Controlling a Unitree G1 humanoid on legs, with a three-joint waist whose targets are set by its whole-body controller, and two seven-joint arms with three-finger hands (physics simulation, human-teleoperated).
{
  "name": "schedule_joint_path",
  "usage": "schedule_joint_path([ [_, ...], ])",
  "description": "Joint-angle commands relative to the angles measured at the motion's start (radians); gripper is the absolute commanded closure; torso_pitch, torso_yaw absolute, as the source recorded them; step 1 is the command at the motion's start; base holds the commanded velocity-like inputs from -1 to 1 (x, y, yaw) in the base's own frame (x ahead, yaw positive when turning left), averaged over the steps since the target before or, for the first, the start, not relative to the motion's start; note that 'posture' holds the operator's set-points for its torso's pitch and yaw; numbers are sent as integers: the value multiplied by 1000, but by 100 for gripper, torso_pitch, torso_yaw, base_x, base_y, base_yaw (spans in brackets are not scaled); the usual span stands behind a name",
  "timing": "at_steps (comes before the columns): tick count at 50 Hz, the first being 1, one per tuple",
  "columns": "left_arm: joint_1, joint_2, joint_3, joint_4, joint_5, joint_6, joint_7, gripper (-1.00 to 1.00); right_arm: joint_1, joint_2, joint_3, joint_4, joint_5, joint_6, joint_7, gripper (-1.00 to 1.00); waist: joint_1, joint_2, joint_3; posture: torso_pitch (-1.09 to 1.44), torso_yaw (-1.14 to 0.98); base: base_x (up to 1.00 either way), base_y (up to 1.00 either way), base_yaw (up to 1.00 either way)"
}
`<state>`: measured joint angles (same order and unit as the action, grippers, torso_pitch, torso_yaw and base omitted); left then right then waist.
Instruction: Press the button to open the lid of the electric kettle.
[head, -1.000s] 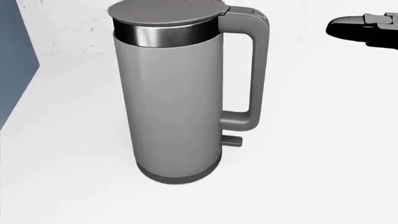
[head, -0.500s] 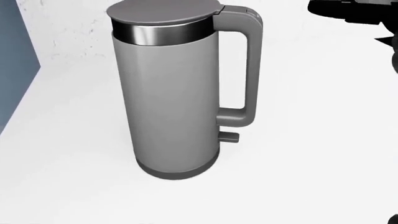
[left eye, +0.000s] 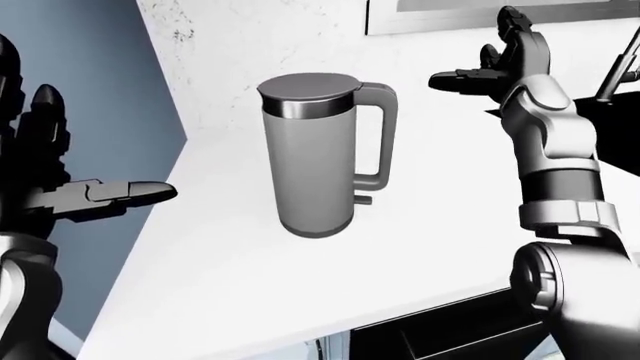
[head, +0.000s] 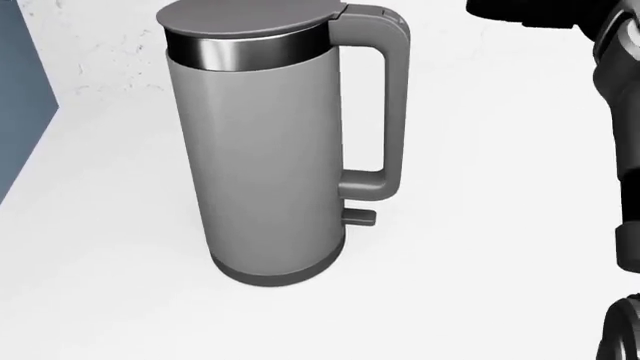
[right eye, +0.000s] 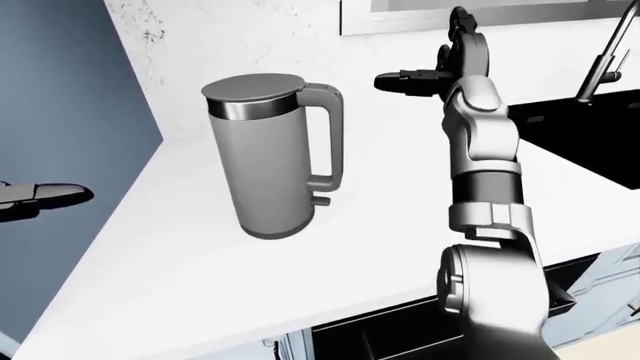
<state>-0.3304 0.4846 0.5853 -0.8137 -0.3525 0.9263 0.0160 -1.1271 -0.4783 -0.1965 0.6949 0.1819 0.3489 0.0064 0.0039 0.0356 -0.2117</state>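
White counter (left eye: 420, 225) carries a grey kettle (left eye: 318, 157), upright, lid (left eye: 308, 86) shut, handle (left eye: 378, 135) to its right. Right hand (left eye: 497, 69), fingers spread and holding nothing, hovers right of the handle top, not touching. Left hand (left eye: 75, 191), fingers also spread, waits well left of the kettle. Approach appears under way; next, a fingertip likely must press the button (head: 378, 16), presumably atop the handle near the lid.
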Motion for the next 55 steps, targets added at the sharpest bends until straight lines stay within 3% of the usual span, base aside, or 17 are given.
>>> schedule_joint_path([
  [1, -21, 15, 5, -14, 3, -26, 2, -100, -47, -9, -2, -20, -8, -45, 7, -100, 0, 0, -13, -31, 0, 0, 0, 0],
  [55, -17, 12, 7, -13, 1, -31, 0, -100, -184, 55, 28, 209, -65, -155, 11, -100, -2, 9, -10, -31, 0, 0, 0, 0],
])
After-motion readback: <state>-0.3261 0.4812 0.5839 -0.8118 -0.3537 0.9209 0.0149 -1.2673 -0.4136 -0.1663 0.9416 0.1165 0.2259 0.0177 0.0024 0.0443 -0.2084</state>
